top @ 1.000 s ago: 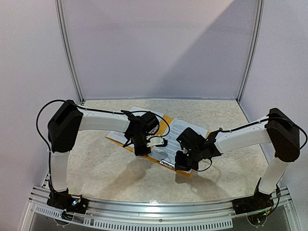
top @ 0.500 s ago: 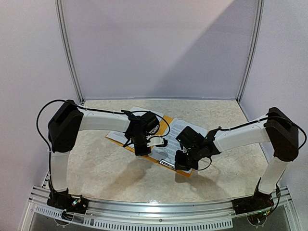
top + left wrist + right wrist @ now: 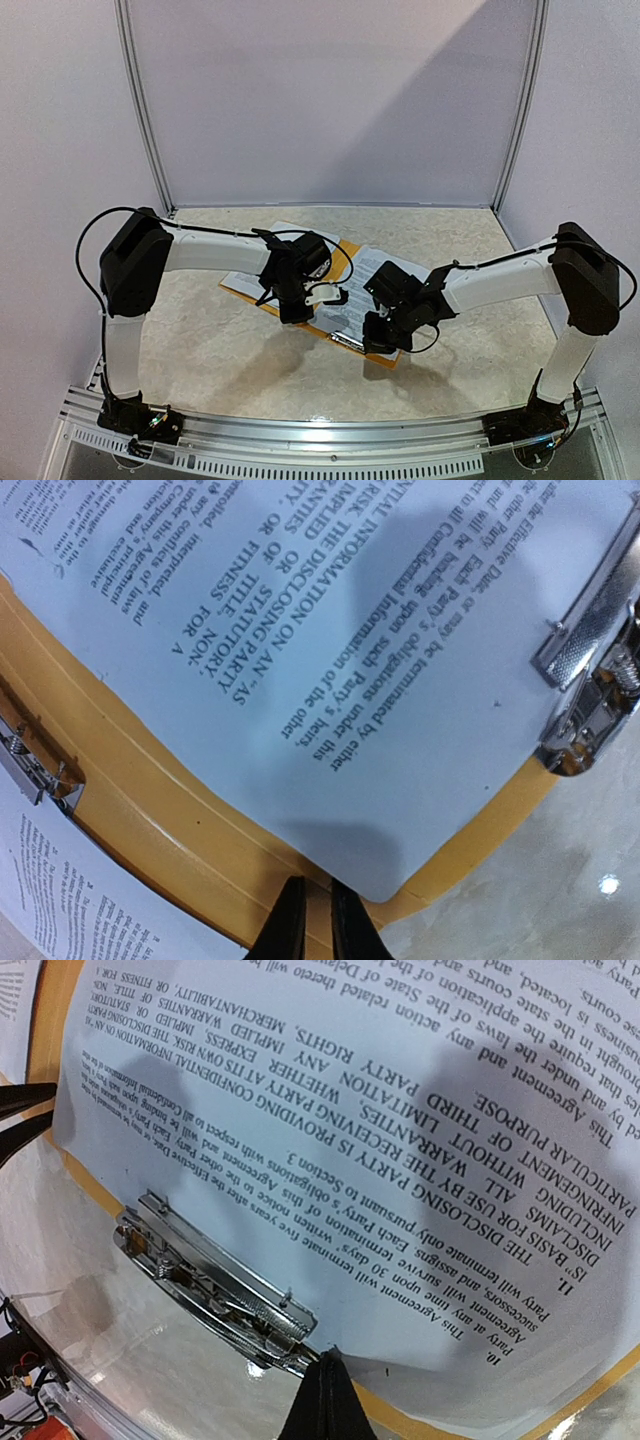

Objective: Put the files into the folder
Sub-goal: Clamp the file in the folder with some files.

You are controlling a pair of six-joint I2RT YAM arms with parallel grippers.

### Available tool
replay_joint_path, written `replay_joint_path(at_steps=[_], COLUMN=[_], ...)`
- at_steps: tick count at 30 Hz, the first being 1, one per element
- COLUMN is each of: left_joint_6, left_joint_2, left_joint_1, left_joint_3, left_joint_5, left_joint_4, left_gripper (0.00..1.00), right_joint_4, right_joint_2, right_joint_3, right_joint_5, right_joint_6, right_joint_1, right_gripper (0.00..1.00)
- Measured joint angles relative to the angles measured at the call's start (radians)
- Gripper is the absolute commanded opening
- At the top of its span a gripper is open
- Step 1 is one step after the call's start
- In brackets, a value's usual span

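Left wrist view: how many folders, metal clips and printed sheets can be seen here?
Orange folder: 1
Metal clips: 2
Printed sheets showing: 2
Total: 5

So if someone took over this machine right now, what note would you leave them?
Left claw: nearly closed at the folder's edge; a grip is unclear.
Right claw: shut, empty, tip by the metal clip.
Folder lies open, printed sheets spread on it.
Done: sheets on the folder.
Left: probably square them under the clip, then close the folder.
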Motion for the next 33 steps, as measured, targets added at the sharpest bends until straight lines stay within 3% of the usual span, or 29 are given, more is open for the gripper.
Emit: replay_joint_path(at_steps=[33], left_joint_6=[0.002], left_joint_2=[0.005], left_joint_1=[0.0], left_joint_3=[0.01], left_joint_5=[0.0], left_joint_4=[-0.011], left_gripper=[0.13], right_joint_4=[-0.092], right_joint_2=[0.008], right_joint_3=[0.064], right_joint_5=[-0.003], right_joint_6=[-0.016], right_joint_1=[0.0], right_gripper=[0.02])
